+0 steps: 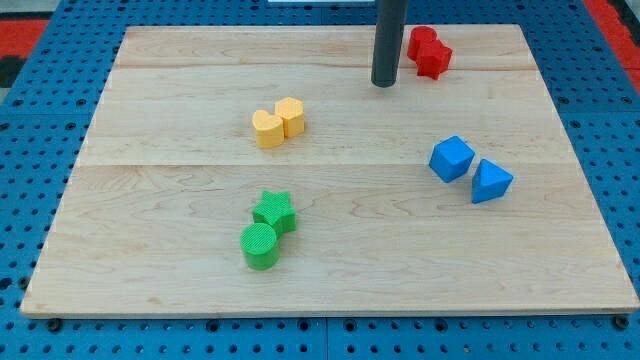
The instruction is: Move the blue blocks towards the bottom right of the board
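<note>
A blue cube (451,158) and a blue triangular block (491,181) lie side by side, touching, right of the board's middle. My tip (384,84) is near the view's top, well above and left of the blue blocks, apart from them. It stands just left of two red blocks (429,51).
Two yellow blocks (278,122), a heart shape and a hexagon, touch left of centre. A green star (274,211) and a green cylinder (260,245) touch at lower centre-left. The wooden board (150,290) lies on a blue pegboard surface (20,140).
</note>
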You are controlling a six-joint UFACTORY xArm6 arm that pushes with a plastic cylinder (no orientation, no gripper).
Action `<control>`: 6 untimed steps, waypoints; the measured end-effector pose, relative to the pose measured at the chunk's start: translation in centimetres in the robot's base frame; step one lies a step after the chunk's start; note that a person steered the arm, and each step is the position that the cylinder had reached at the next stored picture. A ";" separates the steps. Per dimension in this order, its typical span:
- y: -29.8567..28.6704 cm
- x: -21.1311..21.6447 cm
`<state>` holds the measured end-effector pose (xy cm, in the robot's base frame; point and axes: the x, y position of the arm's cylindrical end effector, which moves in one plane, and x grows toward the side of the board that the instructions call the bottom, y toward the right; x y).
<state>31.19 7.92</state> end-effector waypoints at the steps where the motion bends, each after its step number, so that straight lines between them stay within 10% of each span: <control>1: 0.0 0.5; 6: 4.1 6.2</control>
<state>37.39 12.04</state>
